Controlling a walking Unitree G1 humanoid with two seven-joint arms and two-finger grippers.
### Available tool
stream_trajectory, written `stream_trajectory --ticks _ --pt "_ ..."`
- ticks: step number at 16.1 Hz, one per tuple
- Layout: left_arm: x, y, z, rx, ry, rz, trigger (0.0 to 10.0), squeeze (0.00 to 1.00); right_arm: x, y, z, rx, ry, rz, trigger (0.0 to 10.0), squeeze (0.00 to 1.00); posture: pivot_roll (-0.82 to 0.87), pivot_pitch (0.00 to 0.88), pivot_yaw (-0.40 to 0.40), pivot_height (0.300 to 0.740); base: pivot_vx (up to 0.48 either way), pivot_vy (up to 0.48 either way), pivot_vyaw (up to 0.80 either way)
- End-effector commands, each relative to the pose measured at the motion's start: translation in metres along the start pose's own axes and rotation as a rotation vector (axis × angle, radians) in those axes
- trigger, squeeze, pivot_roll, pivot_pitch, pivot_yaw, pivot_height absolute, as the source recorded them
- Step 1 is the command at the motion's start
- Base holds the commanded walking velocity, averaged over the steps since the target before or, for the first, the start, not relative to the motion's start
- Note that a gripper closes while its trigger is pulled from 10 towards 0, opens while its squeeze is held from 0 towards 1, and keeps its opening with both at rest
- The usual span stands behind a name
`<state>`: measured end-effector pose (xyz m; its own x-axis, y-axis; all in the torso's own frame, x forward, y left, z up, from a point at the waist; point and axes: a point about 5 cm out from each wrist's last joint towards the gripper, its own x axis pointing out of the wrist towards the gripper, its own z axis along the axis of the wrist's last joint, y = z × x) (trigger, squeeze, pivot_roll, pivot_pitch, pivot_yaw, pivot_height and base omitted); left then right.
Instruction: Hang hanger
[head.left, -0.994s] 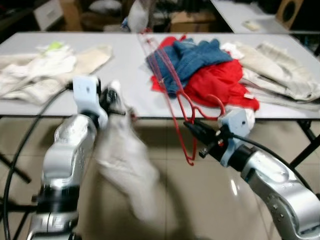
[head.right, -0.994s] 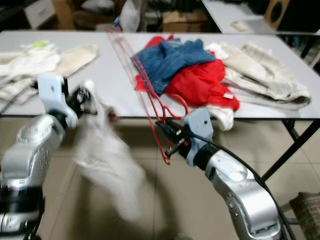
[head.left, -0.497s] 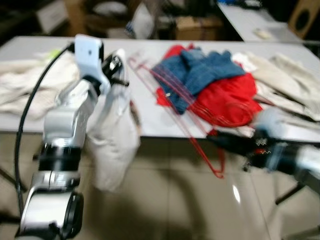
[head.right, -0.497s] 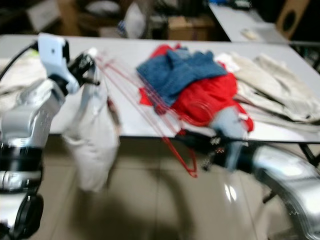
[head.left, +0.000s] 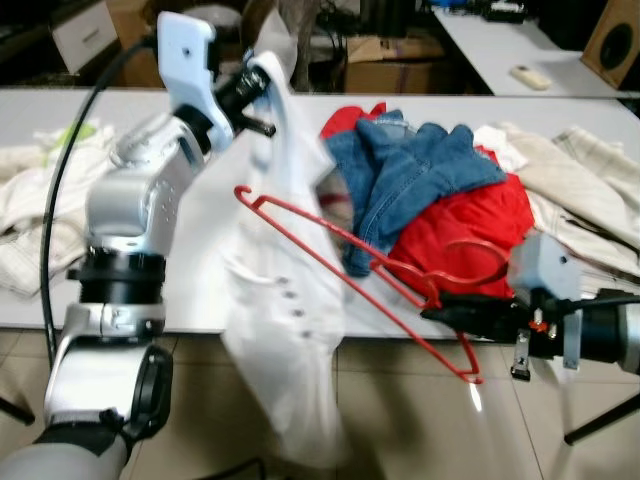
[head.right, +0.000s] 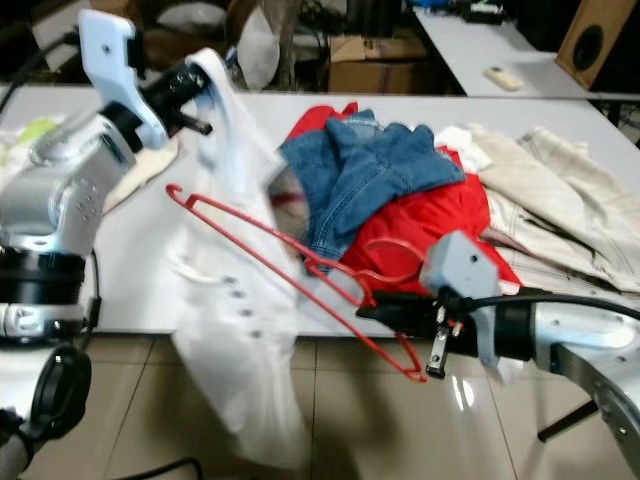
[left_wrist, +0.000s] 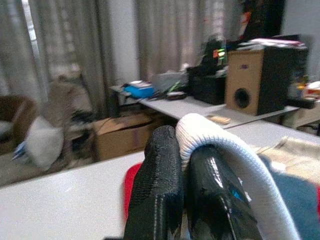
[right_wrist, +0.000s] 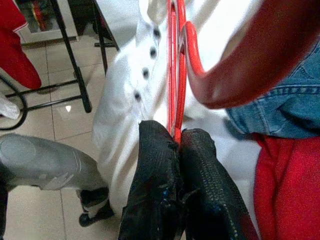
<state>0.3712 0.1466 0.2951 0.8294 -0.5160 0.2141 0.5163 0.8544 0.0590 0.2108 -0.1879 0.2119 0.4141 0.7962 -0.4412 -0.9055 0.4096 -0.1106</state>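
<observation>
Left gripper (head.left: 262, 92), raised high over the grey-white folding table (head.left: 190, 240), 2 black fingers (left_wrist: 165, 185) pressed together on the collar of a white button-front shirt (head.left: 285, 330); shirt hanging from that pinch down past the table edge toward the tiled floor (head.left: 400, 420), somewhat blurred.

Right gripper (head.left: 455, 315), held low in front of the table edge, fingers (right_wrist: 160, 175) clamped on the wire of a thin red wire hanger (head.left: 330, 240). Hanger tilted, hook (head.left: 465, 265) near the gripper, far shoulder end (head.left: 245, 195) reaching across to the shirt and lying against or just inside its front; which of the 2, not resolvable here.

Behind, on the table: a heap of blue denim garment (head.left: 410, 180) over red cloth (head.left: 470, 225), beige clothing (head.left: 590, 190) on the robot's right, pale clothing (head.left: 35, 195) on its left. Cardboard boxes (head.left: 385, 55) and a wooden loudspeaker (left_wrist: 255, 80) in the background.

Progress, as judged: both items picked up and brought together, 1 in each gripper; insertion of the hanger into the shirt at most just begun. Remaining: both hanger shoulders seated inside the shirt's shoulders, hook emerging at the collar, then the loaded hanger carried to a rail and hung. No rail visible.

Writing: no legible brand, label or text on shirt, hanger, boxes or speaker.
</observation>
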Motion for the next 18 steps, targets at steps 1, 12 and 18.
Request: stream_trajectory --ticks 1,12,18 --pt "0.008 -0.018 0.017 -0.001 -0.050 -0.088 10.0 0.00 0.000 -0.006 0.001 -0.029 0.022 -0.025 10.0 0.00 -0.07 0.000 0.044 0.740 0.277 0.000 0.00" --pt "0.008 -0.057 0.079 0.041 -0.234 -0.337 10.0 0.00 0.033 -0.122 0.042 -0.179 0.117 -0.524 10.0 0.00 -0.06 0.000 0.017 0.740 0.000 0.000 0.00" --pt "-0.006 -0.052 0.138 -0.047 -0.556 -0.311 10.0 0.00 -0.052 -0.186 0.164 -0.476 -0.307 -1.129 10.0 0.00 -0.05 0.000 0.002 0.740 0.000 0.000 0.00"
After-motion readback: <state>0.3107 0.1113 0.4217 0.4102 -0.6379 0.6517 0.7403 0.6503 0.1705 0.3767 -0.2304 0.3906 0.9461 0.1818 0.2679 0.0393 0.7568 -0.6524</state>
